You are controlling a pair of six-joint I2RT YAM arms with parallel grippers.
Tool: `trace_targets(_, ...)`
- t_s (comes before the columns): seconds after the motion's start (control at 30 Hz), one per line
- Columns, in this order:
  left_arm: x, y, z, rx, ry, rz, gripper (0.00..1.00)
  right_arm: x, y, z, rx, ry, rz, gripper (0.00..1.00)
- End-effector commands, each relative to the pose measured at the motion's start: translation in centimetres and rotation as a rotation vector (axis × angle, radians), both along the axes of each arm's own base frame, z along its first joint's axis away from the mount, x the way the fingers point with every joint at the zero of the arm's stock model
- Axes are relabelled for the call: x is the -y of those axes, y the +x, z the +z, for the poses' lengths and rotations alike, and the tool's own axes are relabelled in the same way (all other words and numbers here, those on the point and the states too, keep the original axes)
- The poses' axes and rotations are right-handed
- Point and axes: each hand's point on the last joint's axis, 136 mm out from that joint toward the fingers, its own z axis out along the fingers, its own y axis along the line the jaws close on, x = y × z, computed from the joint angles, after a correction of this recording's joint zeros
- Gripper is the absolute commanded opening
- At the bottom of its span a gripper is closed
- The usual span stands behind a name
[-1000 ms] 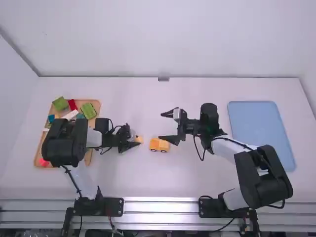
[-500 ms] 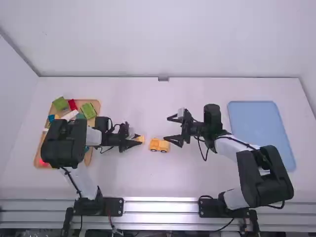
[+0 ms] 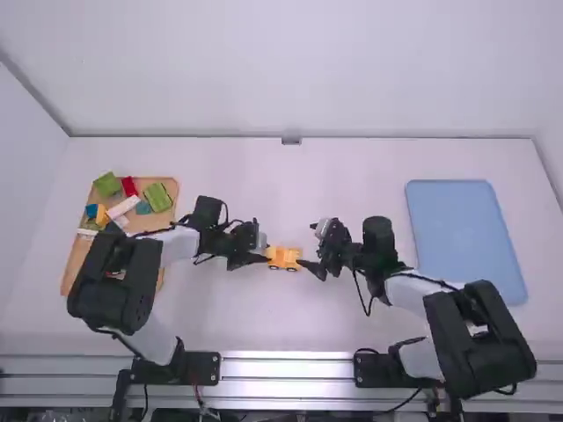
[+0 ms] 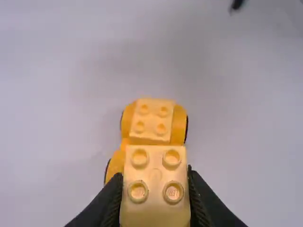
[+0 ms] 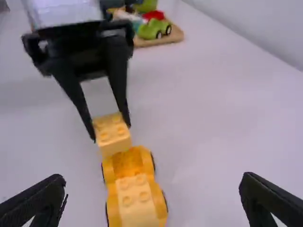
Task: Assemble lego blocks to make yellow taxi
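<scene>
My left gripper (image 3: 266,258) is at the left end of the yellow car (image 3: 285,257) in mid-table. In the left wrist view, my left gripper (image 4: 155,182) is shut on a yellow block (image 4: 155,163) with studs on top, held over one end of the car base (image 4: 179,124). The right wrist view shows that block (image 5: 112,135) above the car's far end; a studded part (image 5: 136,198) sits on the near end. My right gripper (image 3: 308,246) is open by the car's right end; its fingers stand wide apart in its own view, my right gripper (image 5: 154,194) holding nothing.
A wooden tray (image 3: 77,264) with green, red, blue and white pieces stands at the left, partly under the left arm. A blue tray (image 3: 466,237) lies at the right.
My left gripper has moved right with the yellow block, up to the car. My right gripper first drew back to the right, then came down toward the table. The car has stayed put.
</scene>
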Motion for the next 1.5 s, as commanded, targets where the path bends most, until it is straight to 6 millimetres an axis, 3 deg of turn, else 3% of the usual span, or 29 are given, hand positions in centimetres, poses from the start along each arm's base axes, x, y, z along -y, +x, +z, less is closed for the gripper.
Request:
trace_targets(0.0,0.1,0.6,-0.1,0.049,0.067,-0.002,0.02,-0.4,-1.2,-2.9,0.036,-0.074,0.022,0.98)
trace_targets(0.13,0.3,0.6,0.0,0.049,0.062,-0.008,0.02,-1.1,-0.4,-5.0,0.063,-0.087,0.029,0.98)
trace_targets(0.23,0.3,0.5,0.0,0.049,0.062,-0.008,0.02,-2.7,-0.8,-6.7,0.094,-0.065,0.180,0.98)
trace_targets(0.33,0.4,0.6,0.1,0.056,0.054,-0.011,0.02,-3.5,1.1,-7.2,0.144,-0.042,0.201,0.98)
trace_targets(0.43,0.5,0.5,0.3,0.051,0.037,-0.016,0.02,-3.5,2.6,-8.0,0.080,-0.027,0.166,0.98)
trace_targets(0.5,0.5,0.4,0.2,0.043,0.039,-0.018,0.02,-3.8,2.5,-8.6,0.040,-0.014,0.185,0.98)
trace_targets(0.63,0.5,0.4,0.0,0.041,0.039,-0.017,0.02,-4.5,1.4,-8.8,0.066,0.029,0.309,0.98)
trace_targets(0.87,0.4,0.8,-0.2,0.050,0.043,-0.010,0.02,-4.7,0.9,-9.2,0.118,0.013,0.344,0.98)
trace_targets(1.2,1.4,1.5,-1.1,0.029,-0.023,-0.007,0.04,-5.5,1.9,-11.4,0.051,-0.106,0.311,0.99)
trace_targets(1.4,1.3,1.7,-1.4,0.034,-0.014,-0.004,0.02,-6.1,2.4,-10.8,0.007,-0.086,0.340,0.92)
trace_targets(1.47,1.2,1.7,-1.4,0.034,-0.017,-0.001,0.02,-6.3,2.4,-10.7,0.006,-0.079,0.348,0.81)
